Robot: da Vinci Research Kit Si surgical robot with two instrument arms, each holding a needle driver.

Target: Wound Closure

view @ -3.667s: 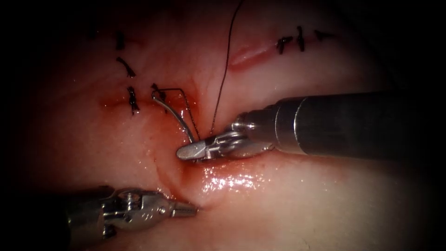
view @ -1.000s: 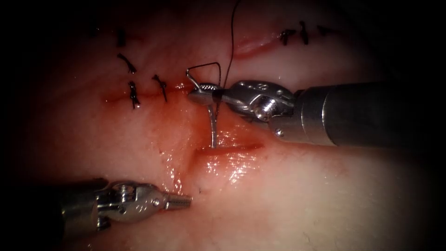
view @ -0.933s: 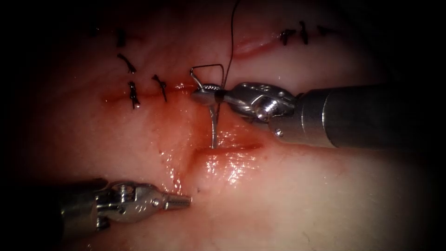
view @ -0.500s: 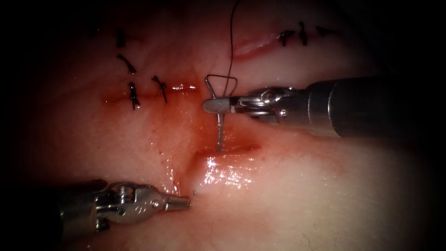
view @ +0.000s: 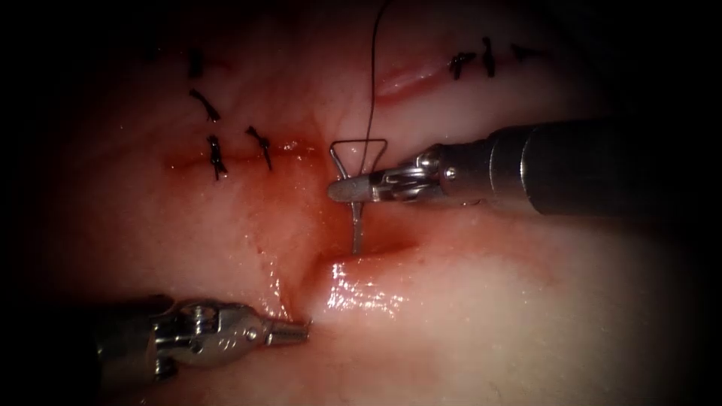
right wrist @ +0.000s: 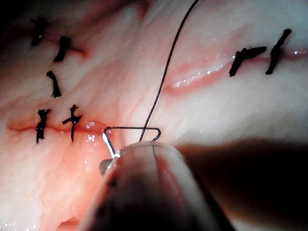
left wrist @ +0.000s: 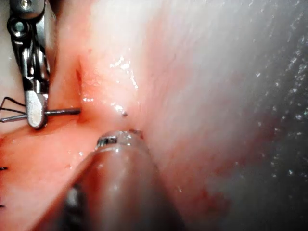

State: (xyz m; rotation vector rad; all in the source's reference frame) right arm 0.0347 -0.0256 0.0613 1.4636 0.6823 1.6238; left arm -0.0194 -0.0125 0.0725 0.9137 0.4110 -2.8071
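My right tool point(view: 340, 190) comes in from the right, its jaws shut on the curved needle point(view: 356, 225) about a third of the way from its tail. The needle points down and its shaft sinks into the wet tissue at the edge of the open cut point(view: 320, 259), its tip poking out of the skin near my left tool. The left wrist view has the same needle point(left wrist: 62, 112) meeting the tissue beside the right tool point(left wrist: 36, 113). Black thread point(view: 372, 83) bends off the needle's tail and runs up out of view, as does the thread point(right wrist: 163, 72) in the right wrist view. My left tool point(view: 301, 331) lies low on the cut's left side, shut and holding nothing.
Dark knotted stitches point(view: 216, 156) close the cut to the left of the needle, and others point(view: 459, 65) sit at the upper right beside a short open gap point(view: 406, 75). Red fluid wets the tissue point(view: 361, 289) around the cut.
The right tool has rolled its wrist and shifted a little right and down with the needle, pressing it down at the cut's edge. The left tool has barely moved.
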